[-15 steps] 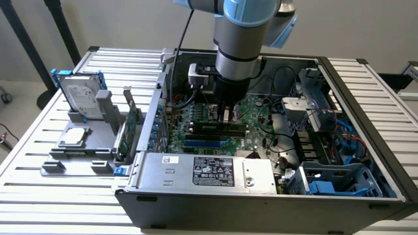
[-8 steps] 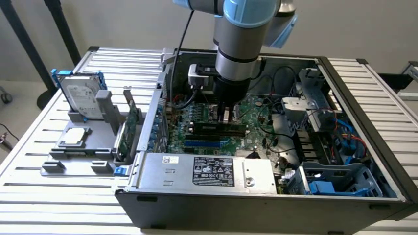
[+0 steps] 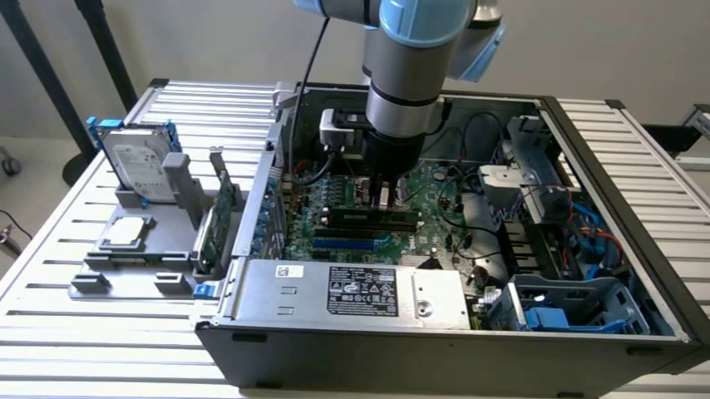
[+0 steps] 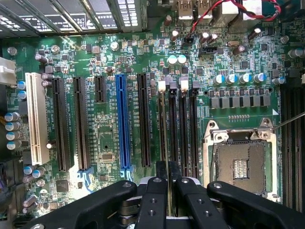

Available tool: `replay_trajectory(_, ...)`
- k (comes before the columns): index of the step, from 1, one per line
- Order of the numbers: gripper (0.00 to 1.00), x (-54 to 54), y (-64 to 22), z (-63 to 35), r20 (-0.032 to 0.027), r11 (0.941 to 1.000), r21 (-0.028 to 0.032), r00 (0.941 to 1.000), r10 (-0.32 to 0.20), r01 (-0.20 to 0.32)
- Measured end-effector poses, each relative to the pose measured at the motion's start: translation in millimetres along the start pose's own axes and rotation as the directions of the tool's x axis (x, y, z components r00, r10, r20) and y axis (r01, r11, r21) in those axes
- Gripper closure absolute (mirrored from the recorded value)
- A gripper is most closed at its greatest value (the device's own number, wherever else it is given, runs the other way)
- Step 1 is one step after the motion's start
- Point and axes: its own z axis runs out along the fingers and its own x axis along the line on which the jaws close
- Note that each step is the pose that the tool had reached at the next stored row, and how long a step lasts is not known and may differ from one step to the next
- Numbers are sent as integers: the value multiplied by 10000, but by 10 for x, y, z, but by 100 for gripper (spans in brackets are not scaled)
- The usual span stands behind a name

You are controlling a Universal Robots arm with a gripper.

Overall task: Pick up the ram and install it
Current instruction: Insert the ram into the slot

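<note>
My gripper (image 4: 167, 183) clamped on the ram (image 4: 163, 168), low over the motherboard (image 4: 105, 143) slots, centre frame.

Ram (image 4: 162, 168) edge-on, seemingly over black memory slots (image 4: 177, 129).

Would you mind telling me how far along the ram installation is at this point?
Done: the pick-up looks complete; the claw is closed on a thin dark edge that appears to be the ram. In hand: the claw hangs inside the computer case, over the black memory slots beside the processor socket. Left: the ram is not seated; the slots look empty.
</note>
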Motion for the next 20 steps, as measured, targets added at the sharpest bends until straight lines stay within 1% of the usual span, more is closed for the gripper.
replay_trajectory(15, 86, 2, 13, -15, 2, 10000, 4, 10000, 70, -70)
replay_trajectory(20, 86, 3, 14, -10, 5, 10000, 31, 10000, 74, -74)
